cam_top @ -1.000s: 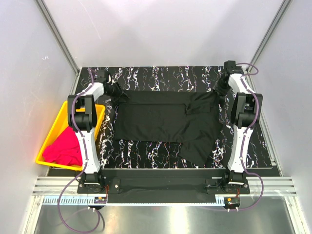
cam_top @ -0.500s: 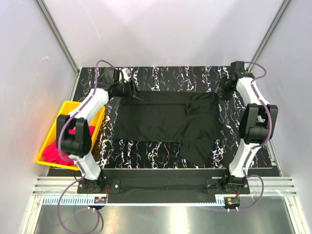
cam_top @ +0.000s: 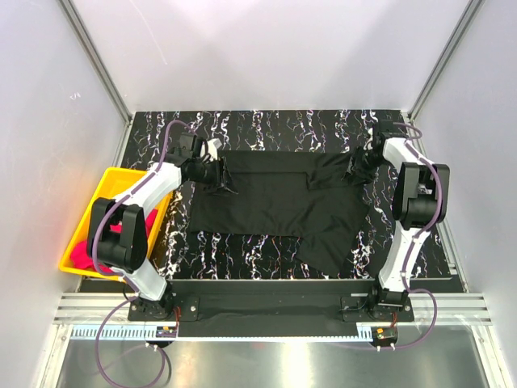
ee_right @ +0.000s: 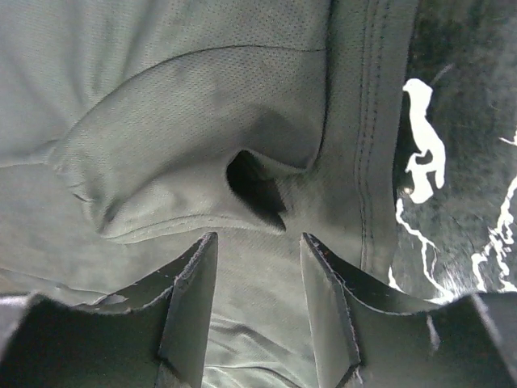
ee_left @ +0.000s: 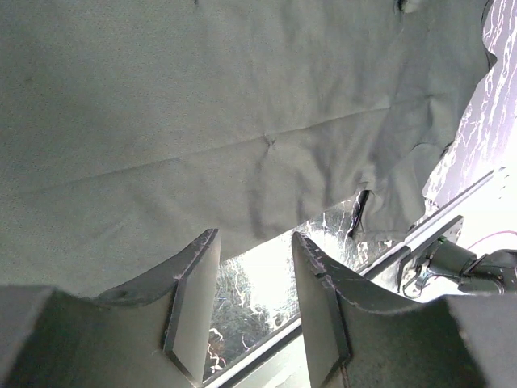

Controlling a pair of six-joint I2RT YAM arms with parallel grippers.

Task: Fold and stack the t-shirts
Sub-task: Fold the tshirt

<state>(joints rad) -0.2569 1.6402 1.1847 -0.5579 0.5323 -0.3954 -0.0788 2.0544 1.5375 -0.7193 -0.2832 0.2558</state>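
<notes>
The black t-shirt lies spread flat on the marbled black table, with a folded flap near its far right corner. My left gripper hovers open at the shirt's far left corner; in the left wrist view its jaws stand apart over the cloth edge. My right gripper is open over the shirt's far right corner; the right wrist view shows its jaws apart above a folded sleeve. The pink t-shirt lies bunched in the yellow tray.
The yellow tray stands off the table's left edge beside the left arm. Metal frame posts and white walls enclose the table. A black rail runs along the near edge by the arm bases.
The left gripper has risen over the black shirt's far left corner. The shirt's far edge has not moved. The pink shirt has not moved.
</notes>
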